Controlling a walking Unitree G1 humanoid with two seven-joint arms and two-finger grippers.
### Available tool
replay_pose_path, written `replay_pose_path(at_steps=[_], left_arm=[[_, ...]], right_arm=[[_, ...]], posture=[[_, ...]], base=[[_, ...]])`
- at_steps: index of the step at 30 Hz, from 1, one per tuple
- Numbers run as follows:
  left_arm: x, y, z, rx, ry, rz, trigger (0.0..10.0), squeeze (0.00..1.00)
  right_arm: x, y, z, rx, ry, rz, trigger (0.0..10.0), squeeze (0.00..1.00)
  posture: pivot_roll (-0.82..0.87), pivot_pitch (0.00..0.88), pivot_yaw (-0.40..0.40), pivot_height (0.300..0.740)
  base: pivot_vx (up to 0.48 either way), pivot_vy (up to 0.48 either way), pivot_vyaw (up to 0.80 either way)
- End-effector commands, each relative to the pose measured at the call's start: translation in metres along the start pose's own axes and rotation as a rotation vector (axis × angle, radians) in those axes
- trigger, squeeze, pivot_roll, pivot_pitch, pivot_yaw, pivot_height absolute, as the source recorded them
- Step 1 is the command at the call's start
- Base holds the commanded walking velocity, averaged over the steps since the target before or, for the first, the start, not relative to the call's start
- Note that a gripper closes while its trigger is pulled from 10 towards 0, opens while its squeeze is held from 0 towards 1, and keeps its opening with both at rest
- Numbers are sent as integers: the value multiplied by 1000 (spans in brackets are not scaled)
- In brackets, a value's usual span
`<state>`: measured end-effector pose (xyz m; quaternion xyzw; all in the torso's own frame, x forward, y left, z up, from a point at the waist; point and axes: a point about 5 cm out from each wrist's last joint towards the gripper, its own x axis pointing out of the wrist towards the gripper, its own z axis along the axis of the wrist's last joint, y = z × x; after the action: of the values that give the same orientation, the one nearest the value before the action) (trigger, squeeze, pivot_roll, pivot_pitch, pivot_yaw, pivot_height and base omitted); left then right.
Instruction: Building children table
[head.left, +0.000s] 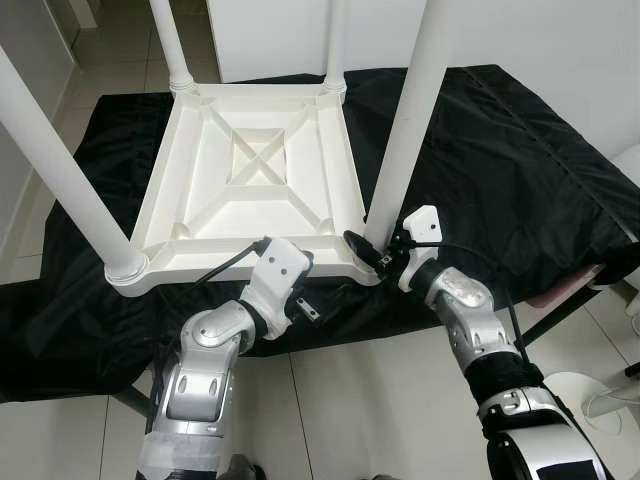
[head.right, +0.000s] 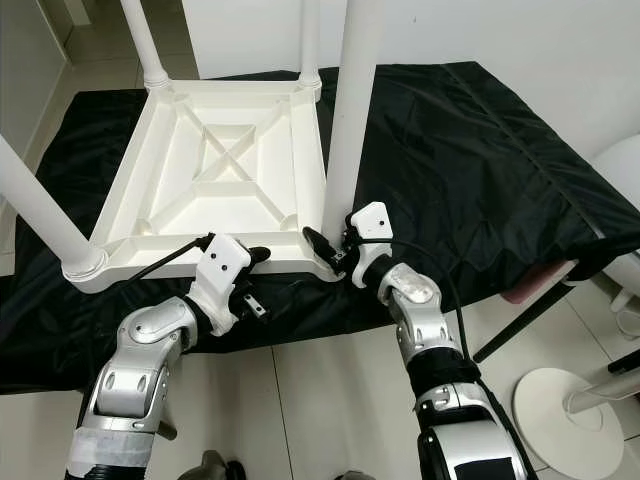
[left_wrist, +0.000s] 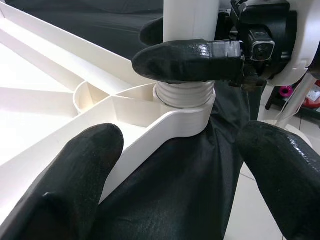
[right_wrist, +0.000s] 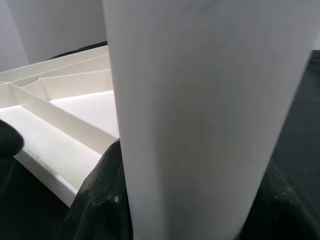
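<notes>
A white children's table (head.left: 250, 160) lies upside down on a black-draped work table (head.left: 520, 150), with its legs pointing up. My right gripper (head.left: 372, 248) is shut on the near right leg (head.left: 415, 110) just above its threaded base (left_wrist: 182, 97); in the right wrist view that leg (right_wrist: 200, 120) stands between the black fingers (right_wrist: 100, 200). My left gripper (left_wrist: 175, 170) is open and straddles the table's front rim (head.left: 320, 268) close to that corner, one finger over the ribbed underside and one outside. The near left leg (head.left: 60, 170) and two far legs (head.left: 170, 45) stand in their sockets.
The black cloth hangs over the front edge toward the tiled floor (head.left: 350, 400). A white round base (head.left: 590, 395) and a pink object (head.left: 565, 290) are at the right. A white wall (head.left: 560, 40) is behind.
</notes>
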<state>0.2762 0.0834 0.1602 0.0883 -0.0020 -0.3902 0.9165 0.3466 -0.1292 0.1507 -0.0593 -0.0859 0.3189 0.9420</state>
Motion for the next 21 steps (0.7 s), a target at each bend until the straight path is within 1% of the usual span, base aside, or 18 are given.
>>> replay_pose_path(at_steps=[1, 2, 3, 4, 5, 6, 7, 8, 10, 13, 14, 15, 17, 18, 20, 21], left_arm=[[-1, 8, -1, -11, -6, 207, 10000, 0], [-1, 8, -1, -11, -6, 207, 10000, 0], [-1, 8, -1, -14, -7, 211, 10000, 0], [-1, 8, -1, -14, -7, 211, 10000, 0], [-1, 8, -1, -14, -7, 215, 10000, 0], [-1, 8, -1, -14, -7, 215, 10000, 0], [-1, 8, -1, -14, -7, 220, 10000, 0], [-1, 8, -1, -14, -7, 220, 10000, 0], [-2, 8, -2, -12, -5, 223, 10000, 0], [-2, 8, -2, -11, -5, 224, 10000, 0], [-1, 9, -1, -5, -5, 231, 10000, 0], [-1, 11, 0, 3, -8, 245, 10000, 0], [-1, 11, 0, 3, -8, 245, 10000, 0], [-2, 12, 1, 6, -10, 252, 10000, 0], [-2, 12, 1, 7, -12, 259, 10000, 0], [-3, 13, 1, 7, -12, 264, 10000, 0]], right_arm=[[-4, 1, -4, -10, 33, -94, 10000, 0], [-4, 1, -4, -10, 33, -94, 10000, 0], [-4, 5, -4, -12, 39, -165, 10000, 0], [-4, 5, -4, -12, 39, -165, 10000, 0], [-5, 10, -5, -7, 45, -222, 10000, 0], [-5, 10, -5, -7, 45, -222, 10000, 0], [-6, 20, -7, 29, 64, -316, 10000, 0], [-6, 20, -7, 29, 64, -316, 10000, 0], [-5, 26, -10, 105, 92, -412, 10000, 0], [-4, 28, -10, 117, 93, -445, 10000, 0], [-2, 33, -10, 147, 93, -493, 10000, 0], [2, 38, -9, 166, 94, -588, 10000, 0], [2, 38, -9, 166, 94, -588, 10000, 0], [3, 40, -8, 165, 91, -619, 10000, 0], [5, 44, -7, 185, 86, -609, 10000, 0], [5, 46, -2, 184, 65, -596, 10000, 0]], posture=[[-60, 79, 15, 740], [-60, 79, 15, 740], [-60, 78, 13, 740], [-60, 78, 13, 740], [-59, 79, 14, 740], [-59, 79, 14, 740], [-60, 76, 10, 740], [-60, 76, 10, 740], [-58, 74, 9, 740], [-58, 74, 9, 740], [-50, 71, 5, 740], [-43, 68, 2, 740], [-43, 68, 2, 740], [-40, 65, -1, 740], [-36, 64, -3, 740], [-35, 63, -3, 740]], base=[[0, 0, 0], [0, 0, 0], [0, 0, 0], [0, 0, 0], [0, 0, 0], [0, 0, 0], [0, 0, 0], [0, 0, 0], [0, 0, 0], [0, 0, 0], [0, 0, 0], [0, 0, 0], [0, 0, 0], [0, 0, 0], [0, 0, 0], [0, 0, 0]])
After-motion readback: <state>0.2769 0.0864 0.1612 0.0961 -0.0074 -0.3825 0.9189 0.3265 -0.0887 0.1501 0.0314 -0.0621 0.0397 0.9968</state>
